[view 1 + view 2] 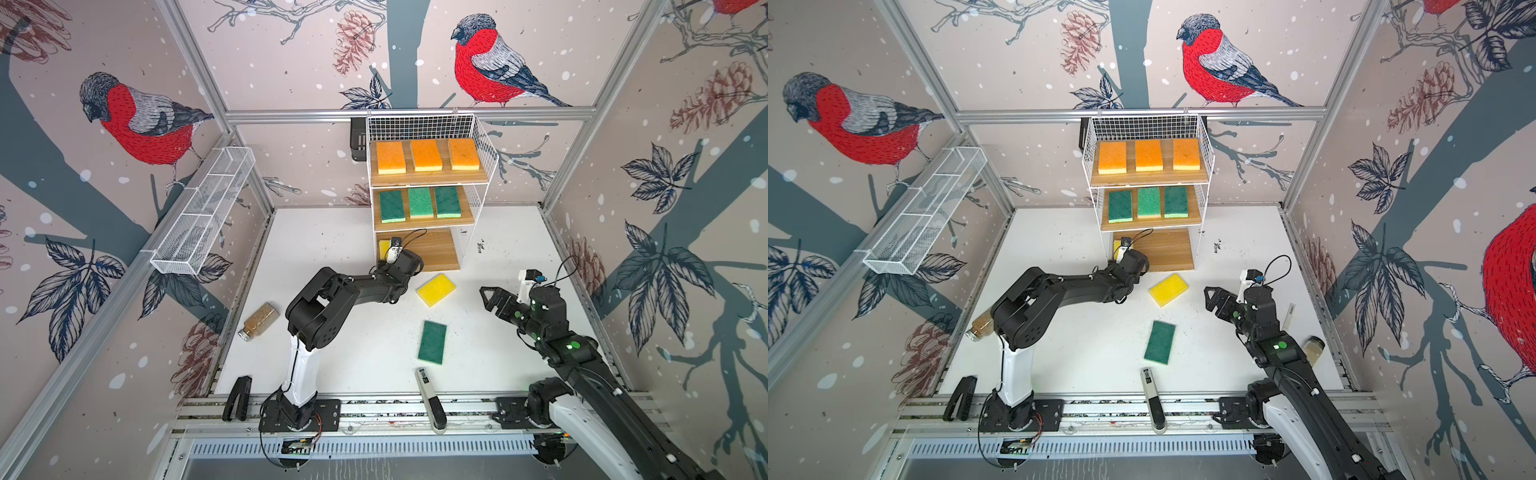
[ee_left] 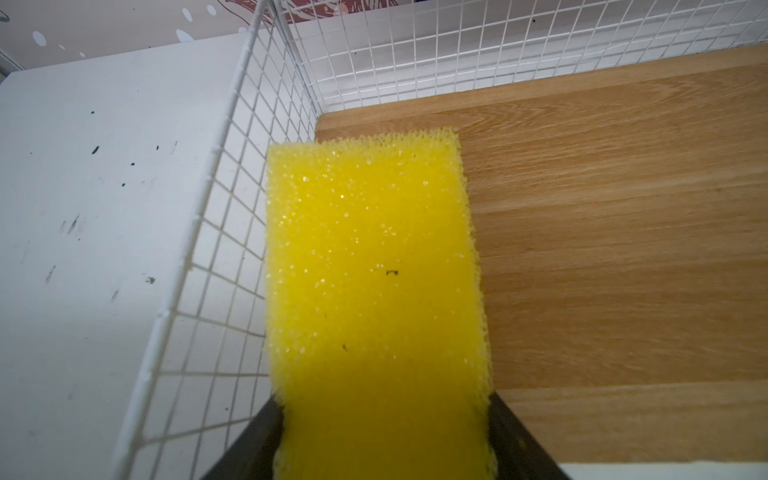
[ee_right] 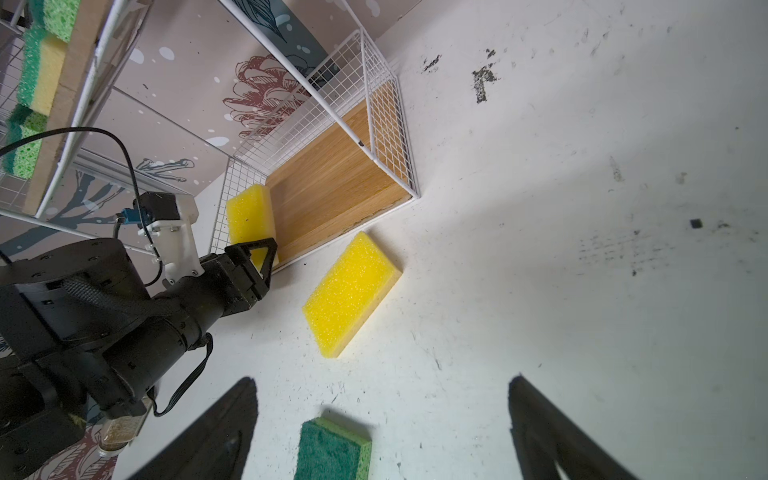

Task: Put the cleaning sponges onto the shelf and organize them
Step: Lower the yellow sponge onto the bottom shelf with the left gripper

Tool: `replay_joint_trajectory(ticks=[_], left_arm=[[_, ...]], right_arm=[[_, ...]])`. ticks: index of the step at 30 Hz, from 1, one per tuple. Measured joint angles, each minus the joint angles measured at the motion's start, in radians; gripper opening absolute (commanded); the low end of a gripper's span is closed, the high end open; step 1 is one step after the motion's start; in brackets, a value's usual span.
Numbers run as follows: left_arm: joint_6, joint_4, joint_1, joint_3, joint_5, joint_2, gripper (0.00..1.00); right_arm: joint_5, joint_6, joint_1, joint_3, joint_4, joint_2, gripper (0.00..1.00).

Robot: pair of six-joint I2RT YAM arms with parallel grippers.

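The yellow sponge in play sits at the left end of the bottom board of the shelf, long side running front to back. The left gripper is clamped across its near end, jaws about half spread with foam filling the gap.

I can't tell if the sponge is flat on the wood yet. In the left wrist view its outer edge overlaps the wire side panel, so I'd lower it until it rests, keep it square to the board edge, then let go and back straight out (foam tends to cling to a finger). Hugging that end makes sense, since it leaves bare wood for more.

Up top, three orange sponges fill the top board and three green sponges the middle one. A second yellow sponge lies on the table just in front of the bottom board, and a green one lies nearer the robot.

The right gripper hovers wide open and empty, over toward those two.

What's in the way: the wire panel, the middle board overhead, and that loose yellow one near the left wrist's exit path. The handheld device, grain jar and mesh trough are well clear.
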Motion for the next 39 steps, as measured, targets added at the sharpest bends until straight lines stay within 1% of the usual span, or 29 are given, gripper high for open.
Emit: replay_joint_trajectory(ticks=[7,16,34,36,39], left_arm=[[0.005,0.023,0.000,0.029,0.010,0.031,0.63],[-0.012,0.021,0.003,0.073,-0.012,0.076,0.64],[-0.051,-0.027,0.018,0.158,-0.042,0.133,0.67],[-0.052,-0.033,0.018,0.162,-0.044,0.136,0.68],[-0.052,-0.039,0.018,0.163,-0.048,0.137,0.73]], right_arm=[[-0.010,0.003,0.003,0.000,0.015,0.029,0.94],[-0.022,0.004,0.008,-0.005,0.039,0.038,0.94],[-0.025,0.003,0.011,-0.021,0.040,0.029,0.94],[-0.025,0.003,0.011,-0.021,0.040,0.029,0.94],[-0.025,0.003,0.011,-0.022,0.040,0.029,0.94]])
